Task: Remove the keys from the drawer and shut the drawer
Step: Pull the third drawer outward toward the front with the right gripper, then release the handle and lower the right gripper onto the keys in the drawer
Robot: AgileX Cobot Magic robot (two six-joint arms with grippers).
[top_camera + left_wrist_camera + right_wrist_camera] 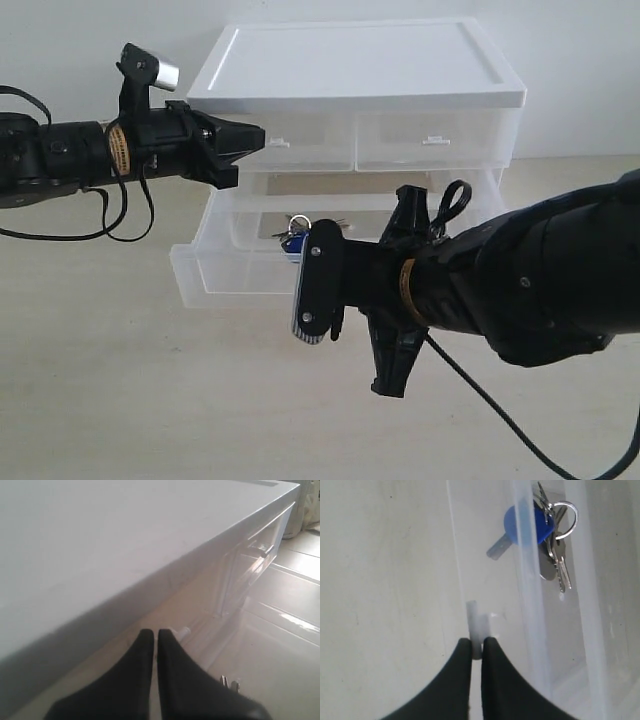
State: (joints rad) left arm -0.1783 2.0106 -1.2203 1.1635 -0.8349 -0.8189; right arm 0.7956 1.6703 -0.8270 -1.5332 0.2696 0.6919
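Note:
The full-width translucent drawer (230, 275) stands pulled out from the bottom of the white cabinet (360, 70). Inside it, near the front wall, lie the keys (295, 238), a small bunch on a ring with a blue head (550, 545). My right gripper (476, 642) is shut on the drawer's small white tab handle (474, 617); in the exterior view its tips are hidden behind its wrist camera (318, 285). My left gripper (255, 140) is shut with nothing in it, its tips (155, 632) close against the front of the upper left half-width drawer, beside that drawer's tab (183, 630).
Two half-width drawers (430, 140) sit shut above the open one. The cabinet stands on a pale tabletop (150, 400) against a white wall. A black cable (500, 420) trails from the right arm over the table.

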